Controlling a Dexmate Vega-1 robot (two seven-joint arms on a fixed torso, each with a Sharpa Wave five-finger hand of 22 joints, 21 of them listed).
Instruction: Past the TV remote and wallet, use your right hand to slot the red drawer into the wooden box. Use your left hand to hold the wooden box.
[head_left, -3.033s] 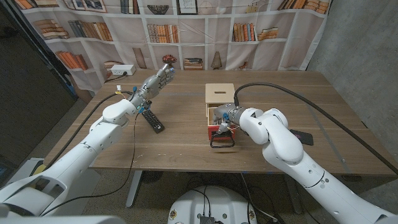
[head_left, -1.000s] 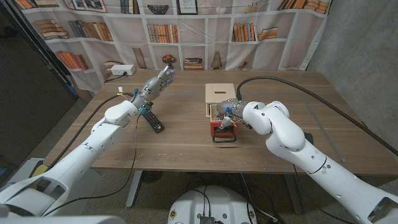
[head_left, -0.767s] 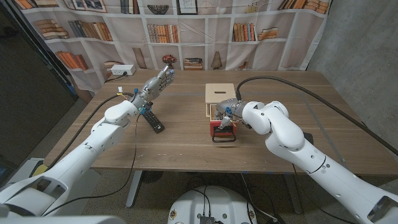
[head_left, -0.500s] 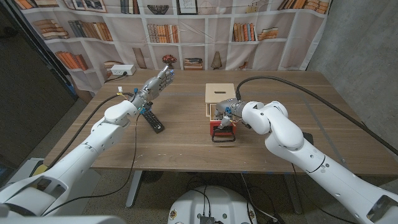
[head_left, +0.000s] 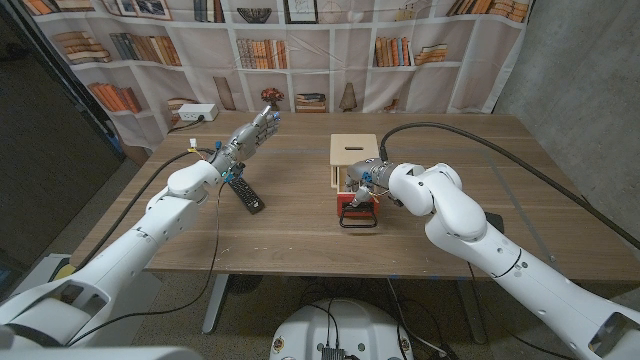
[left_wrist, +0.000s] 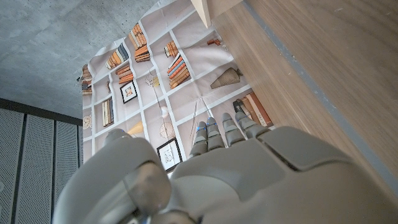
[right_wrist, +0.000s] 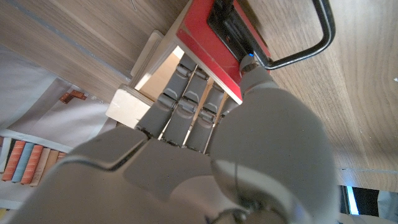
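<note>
- Our right hand grips the red drawer, partly inside the wooden box mouth.
- Our left hand is raised, fingers extended, empty, well apart from box.
- Risk: unbraced box slides back under push; drawer jams crooked.

One wooden box on the table, at about one o'clock from the table's middle. One red drawer right at its front, with one black loop handle on it. One TV remote out at nine o'clock. One dark flat thing at three o'clock, partly behind the arm, so I can't tell what it is. One white box at the far eleven o'clock corner. Two robot hands: one left hand, one right hand.
</note>
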